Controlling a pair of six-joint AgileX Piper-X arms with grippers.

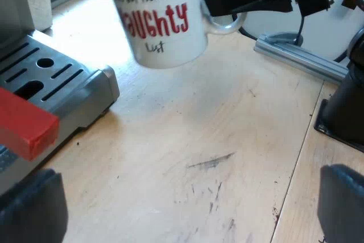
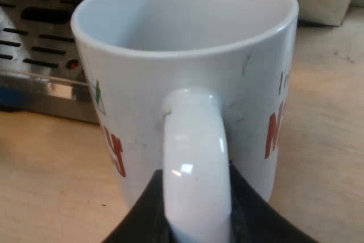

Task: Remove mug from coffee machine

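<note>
The right end effector [image 2: 196,214], clamped on the handle of the mug [image 2: 250,83] just beside the espresso machine [image 1: 62,86], could let it swivel in that narrow grip; the left end effector [image 1: 182,209] gapes apart.

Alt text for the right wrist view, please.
A white mug with red lettering is pinched by its handle in the right end effector, over a wooden table. The slotted metal drip tray of the espresso machine sits behind it.

Same mug [image 2: 187,83]: right wrist view close, left farther off
</note>
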